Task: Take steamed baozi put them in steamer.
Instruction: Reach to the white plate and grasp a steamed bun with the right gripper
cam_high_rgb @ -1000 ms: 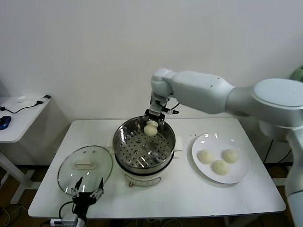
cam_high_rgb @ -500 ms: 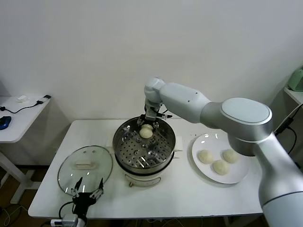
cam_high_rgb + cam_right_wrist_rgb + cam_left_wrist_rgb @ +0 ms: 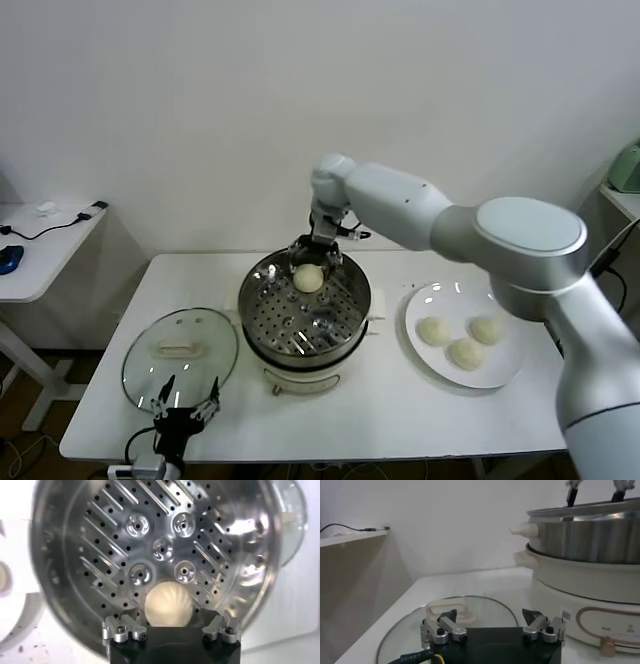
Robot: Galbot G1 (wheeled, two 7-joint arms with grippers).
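The steamer stands mid-table with one bun on its tray near the rear wall. A lid lies toward the left edge, and a plate bearing three buns lies toward the right edge.

Steamer rim cut off at the edge of the right wrist view. Bun in the steamer partly hidden behind the right gripper body. Glass lid cut off by the left wrist view's edge, partly covered by the left gripper.

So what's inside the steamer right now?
One baozi lies on the steamer's perforated tray, below the open right gripper. The tray's near edge is hidden by the pot wall.
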